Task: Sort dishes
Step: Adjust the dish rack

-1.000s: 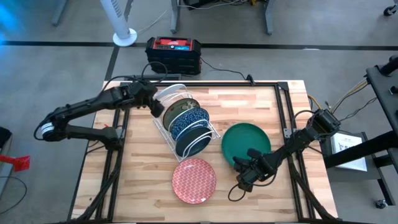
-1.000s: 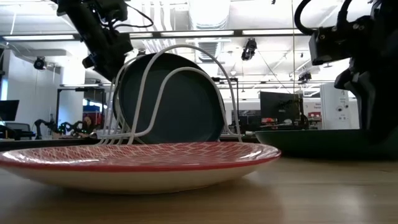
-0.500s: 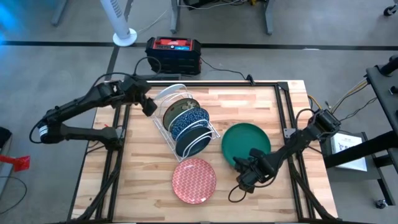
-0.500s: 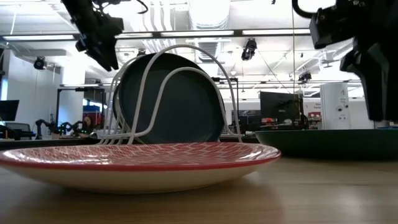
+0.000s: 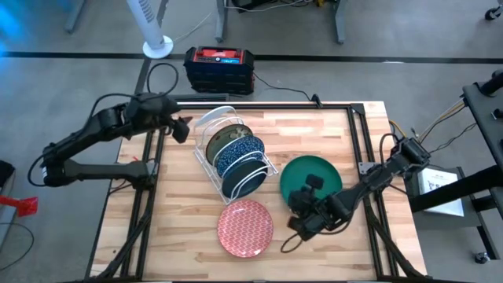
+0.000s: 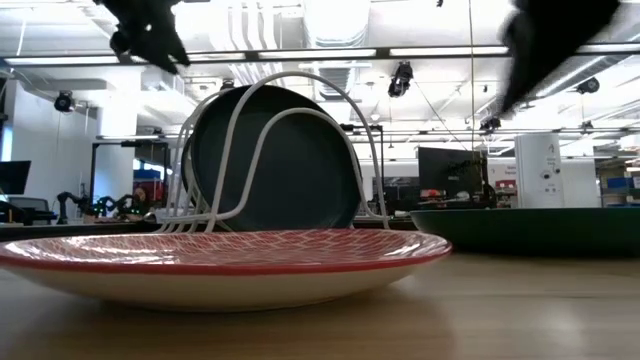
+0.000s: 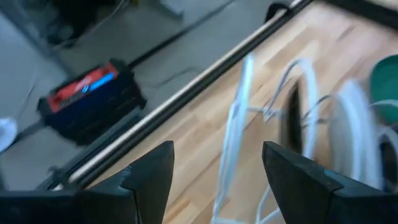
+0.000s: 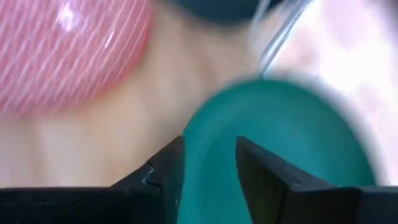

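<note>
While the right tool [image 5: 301, 206] hangs part-open above the green plate [image 5: 318, 177], a careless pass could clip it; left tool [image 5: 179, 129] wide, empty.

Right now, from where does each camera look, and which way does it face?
High: above, looking down; both arms, white wire rack.
Low: table height, level; red-pink plate nearest.
Left wrist: left of the rack, looking across at it; open left gripper.
Right wrist: over green plate; open right gripper.
High and low share the rack and plates.
</note>
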{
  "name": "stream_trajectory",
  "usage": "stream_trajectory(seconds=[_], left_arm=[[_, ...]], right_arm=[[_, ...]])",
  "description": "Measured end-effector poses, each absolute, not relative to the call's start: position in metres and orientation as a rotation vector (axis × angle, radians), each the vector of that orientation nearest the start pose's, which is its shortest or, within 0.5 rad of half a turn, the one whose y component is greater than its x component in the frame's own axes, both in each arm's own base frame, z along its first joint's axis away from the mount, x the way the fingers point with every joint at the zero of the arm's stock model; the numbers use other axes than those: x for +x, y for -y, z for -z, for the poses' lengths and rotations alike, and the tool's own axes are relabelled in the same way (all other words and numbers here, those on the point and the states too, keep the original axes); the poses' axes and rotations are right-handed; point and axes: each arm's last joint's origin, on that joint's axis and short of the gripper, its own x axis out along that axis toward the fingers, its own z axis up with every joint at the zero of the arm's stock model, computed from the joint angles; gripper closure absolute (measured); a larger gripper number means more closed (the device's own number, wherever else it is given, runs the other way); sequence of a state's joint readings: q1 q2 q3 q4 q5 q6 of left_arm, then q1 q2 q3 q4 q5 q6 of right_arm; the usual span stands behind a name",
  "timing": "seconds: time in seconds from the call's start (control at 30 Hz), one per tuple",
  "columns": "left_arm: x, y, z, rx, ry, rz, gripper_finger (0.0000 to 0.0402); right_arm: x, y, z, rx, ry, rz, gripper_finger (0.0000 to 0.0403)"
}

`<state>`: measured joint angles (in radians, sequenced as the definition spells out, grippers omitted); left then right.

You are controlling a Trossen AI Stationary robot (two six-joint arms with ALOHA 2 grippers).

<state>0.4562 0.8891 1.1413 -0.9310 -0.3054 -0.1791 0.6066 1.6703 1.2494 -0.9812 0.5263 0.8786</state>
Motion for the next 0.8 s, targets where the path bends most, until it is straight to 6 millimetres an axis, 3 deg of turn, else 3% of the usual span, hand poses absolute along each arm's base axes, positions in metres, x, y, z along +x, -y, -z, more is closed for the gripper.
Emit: stream_trajectory(seconds=[0.13,0.23,0.4,0.53,0.8], left_arm=[[0.132,-0.065,-0.375,-0.188,-0.529,-0.732,0.0168],[0.137,-0.058,-0.377,-0.157,-0.481,-0.672,0.0168],[0.147,-0.052,-0.372,-0.083,-0.453,-0.624,0.0174],[0.148,-0.052,-0.364,-0.049,-0.488,-0.679,0.0185],[0.149,-0.053,-0.350,-0.025,-0.530,-0.703,0.0196]], right_arm=[[0.282,-0.155,-0.242,-0.064,-0.856,0.506,0.0329],[0.305,-0.146,-0.244,-0.075,-0.740,0.459,0.0389],[0.332,-0.121,-0.237,-0.127,-0.669,0.467,0.0400],[0.338,-0.101,-0.234,-0.121,-0.675,0.529,0.0402],[0.342,-0.079,-0.227,-0.071,-0.681,0.603,0.0403]])
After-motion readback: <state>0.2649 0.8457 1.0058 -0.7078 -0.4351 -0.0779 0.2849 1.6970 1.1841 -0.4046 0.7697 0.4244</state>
